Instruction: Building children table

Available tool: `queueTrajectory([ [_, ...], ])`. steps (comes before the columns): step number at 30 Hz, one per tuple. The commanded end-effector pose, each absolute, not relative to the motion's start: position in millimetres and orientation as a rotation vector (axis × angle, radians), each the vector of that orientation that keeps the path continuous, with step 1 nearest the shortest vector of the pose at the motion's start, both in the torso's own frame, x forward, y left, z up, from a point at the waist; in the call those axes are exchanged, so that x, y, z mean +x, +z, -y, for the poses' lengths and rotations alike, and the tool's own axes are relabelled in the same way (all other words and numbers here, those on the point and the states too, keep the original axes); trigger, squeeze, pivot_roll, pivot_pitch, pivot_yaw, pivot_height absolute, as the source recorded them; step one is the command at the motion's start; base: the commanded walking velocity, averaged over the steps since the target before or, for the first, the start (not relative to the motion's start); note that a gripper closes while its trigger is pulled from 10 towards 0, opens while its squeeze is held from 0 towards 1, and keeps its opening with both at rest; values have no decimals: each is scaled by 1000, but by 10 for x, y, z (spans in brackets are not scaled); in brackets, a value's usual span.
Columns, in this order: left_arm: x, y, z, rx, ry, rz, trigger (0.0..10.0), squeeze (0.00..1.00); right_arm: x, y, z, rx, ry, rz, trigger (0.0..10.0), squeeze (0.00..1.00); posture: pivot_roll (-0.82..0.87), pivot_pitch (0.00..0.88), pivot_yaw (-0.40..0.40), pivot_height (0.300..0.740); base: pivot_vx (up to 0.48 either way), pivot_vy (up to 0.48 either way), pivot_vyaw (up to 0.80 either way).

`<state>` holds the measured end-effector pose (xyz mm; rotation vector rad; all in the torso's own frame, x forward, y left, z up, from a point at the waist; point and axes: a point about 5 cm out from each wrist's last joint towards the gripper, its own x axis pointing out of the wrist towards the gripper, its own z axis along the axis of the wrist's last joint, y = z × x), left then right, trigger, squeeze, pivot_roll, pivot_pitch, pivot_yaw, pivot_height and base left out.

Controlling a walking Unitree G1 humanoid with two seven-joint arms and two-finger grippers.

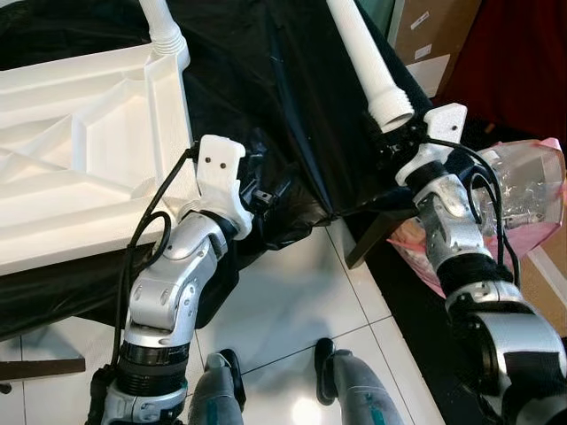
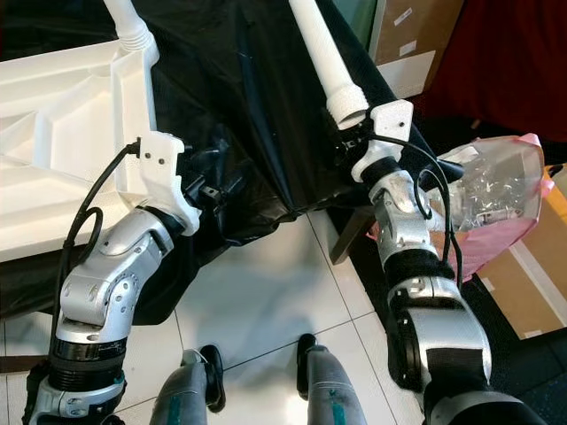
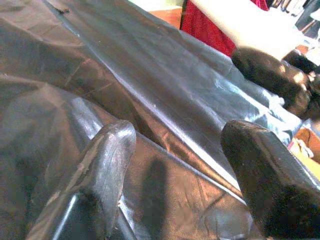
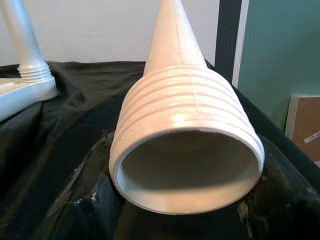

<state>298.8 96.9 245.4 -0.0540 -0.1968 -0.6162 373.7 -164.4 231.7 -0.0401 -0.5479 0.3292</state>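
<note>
While right gripper [image 1: 396, 133] clamps threaded end of white table leg [image 1: 363, 53] over black sheet [image 1: 283, 88], left gripper [image 3: 175, 165] hovers empty, fingers apart, beside upturned white tabletop [image 1: 80, 150]; another leg [image 1: 164, 27] stands screwed into tabletop corner.

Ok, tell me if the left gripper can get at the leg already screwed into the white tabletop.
Probably yes. The left gripper is open over the black sheet, just beside the tabletop. The screwed-in leg stands at the far corner, with nothing between. The right gripper holds the other leg well aside.
</note>
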Motion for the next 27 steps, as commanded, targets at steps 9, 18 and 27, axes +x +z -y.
queueTrajectory([
  [9,3114,2560,-987,-187,-708,226,10000,1000,3499,2333,1524,-11,326,622,10000,0,-23,110,0,740,0,0,0],
  [18,3170,2653,-910,-303,-812,209,10000,0,3394,2445,1341,20,386,681,10000,0,-26,75,0,740,0,0,0],
  [27,3277,2856,-910,-549,-928,213,10000,0,3297,2537,1187,5,487,703,10000,0,-27,67,1,740,0,0,0],
])
